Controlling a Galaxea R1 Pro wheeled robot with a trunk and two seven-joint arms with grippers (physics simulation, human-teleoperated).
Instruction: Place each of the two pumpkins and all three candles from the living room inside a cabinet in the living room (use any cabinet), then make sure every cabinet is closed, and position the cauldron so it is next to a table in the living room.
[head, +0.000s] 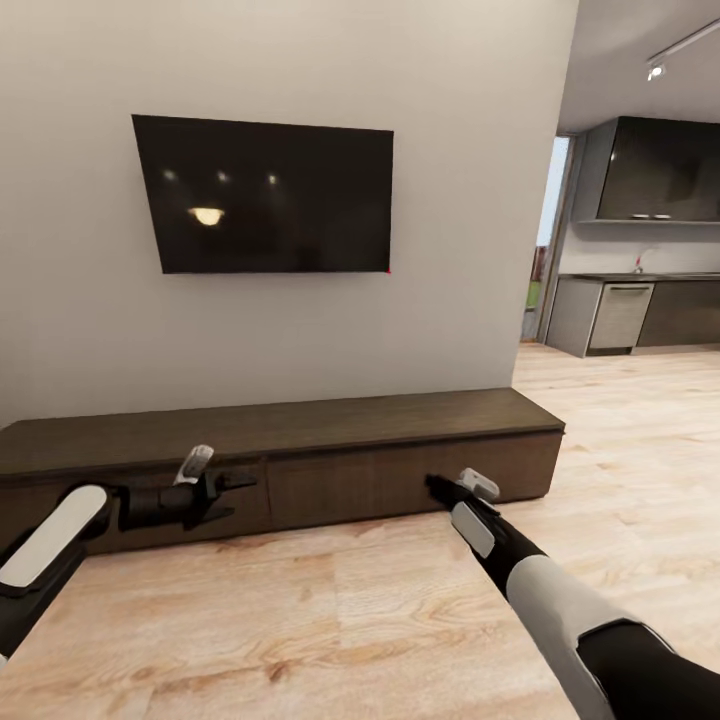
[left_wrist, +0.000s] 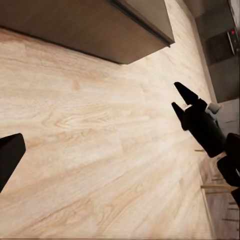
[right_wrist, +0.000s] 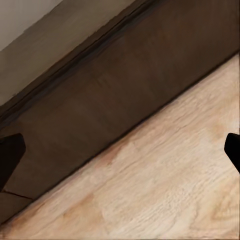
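Note:
The cabinet (head: 330, 480) is a long, low dark brown unit against the wall, and its drawer fronts look flush and shut. My left gripper (head: 238, 495) hovers open just in front of the cabinet's left half, pointing right along it. My right gripper (head: 432, 485) is open and empty, pointing at the cabinet's right half from close by. The right wrist view shows the cabinet front (right_wrist: 125, 90) meeting the floor, with a fingertip (right_wrist: 10, 160) at each side edge. The left wrist view shows the cabinet's end (left_wrist: 75, 30) and my right gripper (left_wrist: 179, 100). The pumpkins, candles, cauldron and table are out of view.
A black TV (head: 265, 195) hangs on the wall above the cabinet. Light wood floor (head: 350, 620) spreads in front of me and to the right. Past the wall's end on the right is a kitchen with dark grey cupboards (head: 660, 170) and a dishwasher (head: 620, 315).

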